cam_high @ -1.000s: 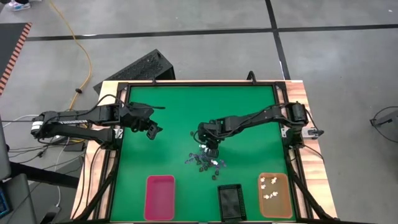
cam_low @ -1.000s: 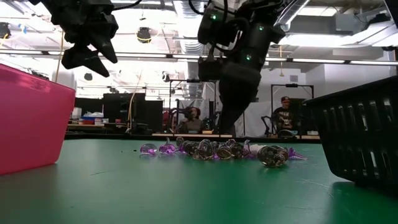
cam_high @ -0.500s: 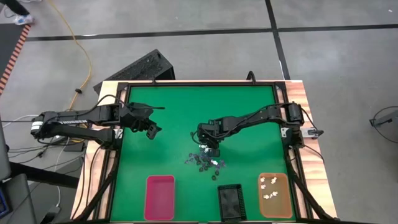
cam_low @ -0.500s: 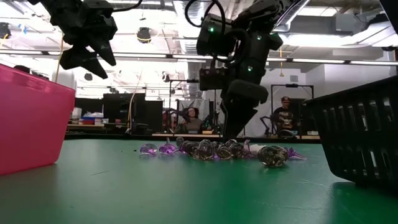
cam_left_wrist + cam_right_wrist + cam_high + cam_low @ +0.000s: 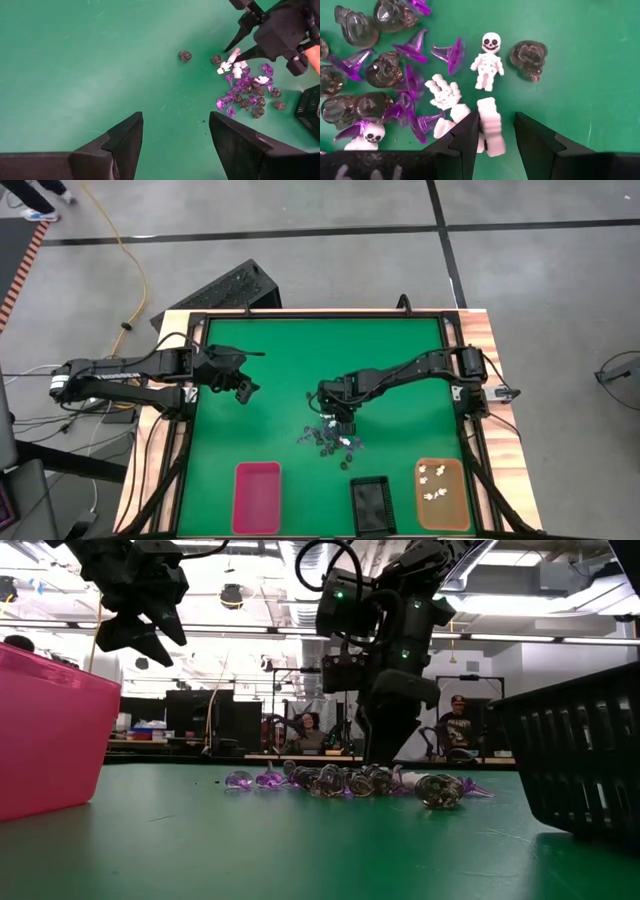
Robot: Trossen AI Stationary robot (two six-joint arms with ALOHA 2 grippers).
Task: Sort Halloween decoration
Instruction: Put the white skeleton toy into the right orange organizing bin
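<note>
The Halloween decoration (image 5: 330,438) lies as a small heap of purple hats, dark skulls and white skeletons on the green mat. My right gripper (image 5: 338,423) hangs over the heap's far edge, pointing steeply down, open. In the right wrist view its fingers (image 5: 470,135) stand on either side of a white skeleton piece (image 5: 490,127) that lies flat on the mat; another skeleton (image 5: 487,62) lies just beyond. My left gripper (image 5: 243,388) waits open, raised over the mat's left part.
Along the near edge stand a pink tray (image 5: 257,497), a black tray (image 5: 370,505) and an orange tray (image 5: 441,493) holding several white pieces. A lone dark skull (image 5: 185,55) lies apart from the heap. People sit in the room beyond the table.
My right gripper has sunk toward the heap's far edge and rolled slightly about its own axis; the gap between its fingers is unchanged. The pieces have stayed where they were.
</note>
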